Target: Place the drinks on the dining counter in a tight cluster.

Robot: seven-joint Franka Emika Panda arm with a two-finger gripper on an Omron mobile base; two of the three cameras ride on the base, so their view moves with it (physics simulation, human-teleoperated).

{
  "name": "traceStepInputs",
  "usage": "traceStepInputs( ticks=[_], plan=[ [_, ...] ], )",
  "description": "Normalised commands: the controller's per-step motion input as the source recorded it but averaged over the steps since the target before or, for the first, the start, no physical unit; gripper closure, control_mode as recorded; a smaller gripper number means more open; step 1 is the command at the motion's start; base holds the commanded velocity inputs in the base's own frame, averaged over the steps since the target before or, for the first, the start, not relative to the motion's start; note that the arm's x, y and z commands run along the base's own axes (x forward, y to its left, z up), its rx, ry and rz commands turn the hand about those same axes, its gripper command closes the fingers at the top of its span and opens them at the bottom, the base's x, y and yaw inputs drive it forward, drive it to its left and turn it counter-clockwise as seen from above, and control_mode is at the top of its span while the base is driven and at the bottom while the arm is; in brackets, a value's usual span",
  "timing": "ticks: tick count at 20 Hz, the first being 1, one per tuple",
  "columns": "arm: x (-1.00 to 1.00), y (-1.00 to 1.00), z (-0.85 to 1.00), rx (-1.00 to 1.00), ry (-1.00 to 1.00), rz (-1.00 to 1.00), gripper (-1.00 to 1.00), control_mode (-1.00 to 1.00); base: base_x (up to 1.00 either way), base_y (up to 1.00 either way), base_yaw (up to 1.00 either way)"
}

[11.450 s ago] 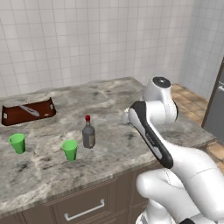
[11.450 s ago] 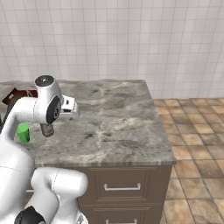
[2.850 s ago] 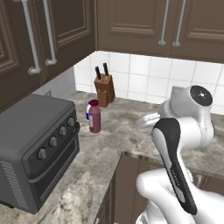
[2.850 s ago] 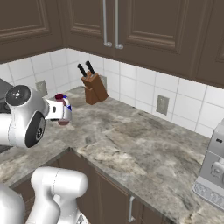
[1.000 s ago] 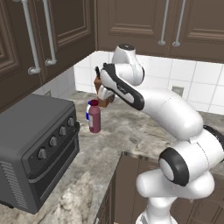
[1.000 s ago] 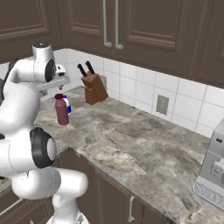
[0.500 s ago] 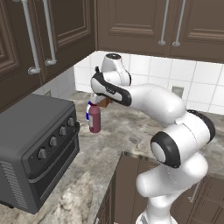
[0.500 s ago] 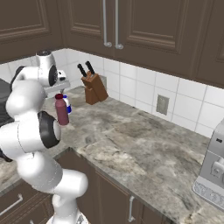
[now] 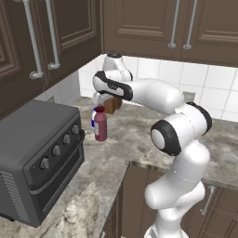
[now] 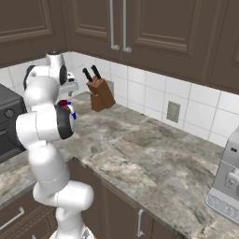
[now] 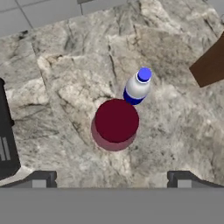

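while i look down through the hand view, gripper [image 11: 111,178] sits wide open, holding nothing, above the maroon bottle [image 11: 115,124] at frame centre. white bottle [image 11: 138,86] stands just beside it, up-right. both on the counter [image 11: 175,122], toaster oven [image 9: 35,158] at left.

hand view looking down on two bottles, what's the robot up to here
The arm has its open pincer poised above the maroon bottle, looking straight down on its cap; nothing is held. The small white bottle with the blue cap stands right beside it on the marbled counter, next to the dark toaster oven. A knife block sits further along by the tiled wall. It looks lined up to grab the maroon bottle, though that is a guess.
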Motion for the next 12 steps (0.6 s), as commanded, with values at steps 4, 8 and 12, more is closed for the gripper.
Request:
traceStepInputs(
  ticks=[4, 8, 12],
  plan=[
    [0.3, 0.35, -0.07, -0.02, 0.0, 0.0, -1.0, -1.0, 0.0, 0.0, 0.0],
    [0.33, 0.26, -0.19, -0.03, 0.0, 0.0, -1.0, -1.0, 0.0, 0.0, 0.0],
    [0.11, 0.05, -0.35, -0.01, 0.0, 0.0, -1.0, -1.0, 0.0, 0.0, 0.0]
  ],
)
